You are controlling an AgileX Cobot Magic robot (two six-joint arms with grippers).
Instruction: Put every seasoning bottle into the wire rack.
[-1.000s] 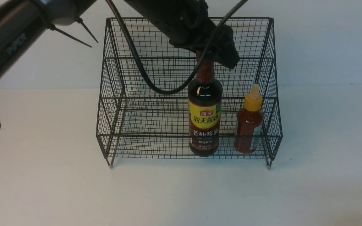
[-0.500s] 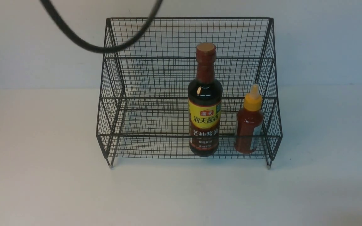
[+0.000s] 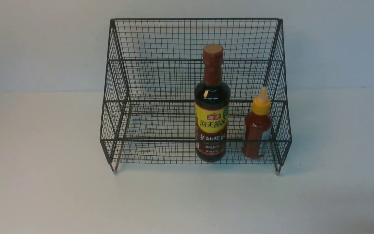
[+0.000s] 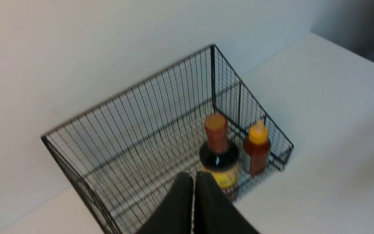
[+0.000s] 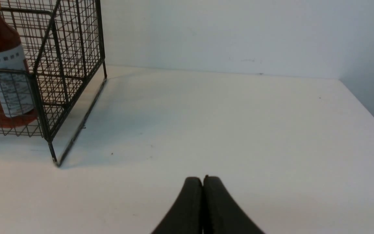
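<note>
The black wire rack (image 3: 118,97) stands at the back of the white table. The tall dark soy-sauce bottle (image 3: 211,107) stands upright on its lower tier, right of centre. The small red-sauce squeeze bottle (image 3: 257,126) stands upright to its right, near the rack's right wall. Both grippers are out of the front view. My left gripper (image 4: 194,177) is shut and empty, high above the rack (image 4: 135,130), looking down on the soy-sauce bottle (image 4: 219,146) and the red-sauce bottle (image 4: 255,151). My right gripper (image 5: 202,180) is shut and empty, low over the table to the right of the rack (image 5: 49,107); the red-sauce bottle (image 5: 5,81) shows there.
The white table (image 3: 44,195) stretches in front of and beside the rack. A pale wall (image 3: 336,42) rises right behind the rack. The table's right edge (image 5: 368,110) shows in the right wrist view.
My left arm, which was over the soy-sauce bottle's cap a second ago, has shut its empty gripper and left the front view; its cable followed. Both bottles stay put.
</note>
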